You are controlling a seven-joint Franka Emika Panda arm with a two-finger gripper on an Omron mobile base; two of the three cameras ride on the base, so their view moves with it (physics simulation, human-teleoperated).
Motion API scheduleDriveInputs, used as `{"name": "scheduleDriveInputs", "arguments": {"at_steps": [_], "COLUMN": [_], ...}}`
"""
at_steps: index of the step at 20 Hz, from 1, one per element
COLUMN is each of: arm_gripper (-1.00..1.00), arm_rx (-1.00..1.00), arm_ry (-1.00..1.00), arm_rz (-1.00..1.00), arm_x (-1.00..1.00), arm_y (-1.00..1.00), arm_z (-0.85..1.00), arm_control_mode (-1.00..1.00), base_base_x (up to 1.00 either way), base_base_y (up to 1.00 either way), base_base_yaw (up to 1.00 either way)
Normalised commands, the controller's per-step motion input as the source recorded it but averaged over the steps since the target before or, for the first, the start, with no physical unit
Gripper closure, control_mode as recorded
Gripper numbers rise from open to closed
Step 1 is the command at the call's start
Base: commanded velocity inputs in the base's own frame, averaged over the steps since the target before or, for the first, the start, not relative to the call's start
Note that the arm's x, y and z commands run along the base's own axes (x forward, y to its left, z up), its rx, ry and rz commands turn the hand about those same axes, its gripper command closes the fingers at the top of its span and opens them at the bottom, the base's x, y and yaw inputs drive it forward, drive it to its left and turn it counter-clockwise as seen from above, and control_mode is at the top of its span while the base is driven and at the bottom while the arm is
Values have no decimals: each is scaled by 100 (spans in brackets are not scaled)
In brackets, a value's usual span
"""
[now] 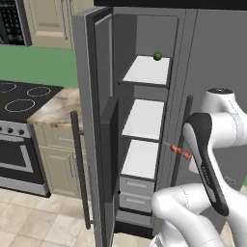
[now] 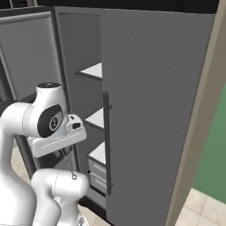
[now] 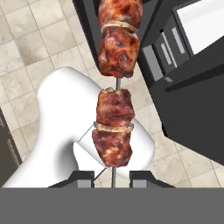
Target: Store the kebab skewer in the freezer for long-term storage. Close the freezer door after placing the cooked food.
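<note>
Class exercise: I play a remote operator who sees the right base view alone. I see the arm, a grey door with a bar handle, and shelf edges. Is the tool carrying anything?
Observer: Yes. In the hand view the tool is shut on the kebab skewer.
Operator: Is the freezer door open?
Observer: Yes. The left base view shows the freezer door swung wide, the freezer shelves exposed.
Operator: Anything already on those shelves?
Observer: A small green fruit sits on the top shelf; the two shelves below look bare.

Beige cabinets [image 1: 48, 19], green wall [image 1: 38, 65], black stovetop [image 1: 21, 99], tiled floor [image 1: 34, 222]
</note>
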Motion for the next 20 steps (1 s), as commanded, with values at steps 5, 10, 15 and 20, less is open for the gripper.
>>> {"name": "scheduleDriveInputs", "arguments": {"at_steps": [5, 10, 15, 20], "arm_gripper": [100, 100, 100, 100], "arm_rx": [0, 0, 0, 0], "arm_ry": [0, 0, 0, 0], "arm_rz": [0, 0, 0, 0], "arm_x": [0, 0, 0, 0], "arm_y": [0, 0, 0, 0], "arm_z": [0, 0, 0, 0], "arm_control_mode": [100, 100, 100, 100], "base_base_x": [16, 38, 33, 33], "base_base_y": [16, 20, 27, 9], "base_base_yaw": [9, 0, 0, 0]}}
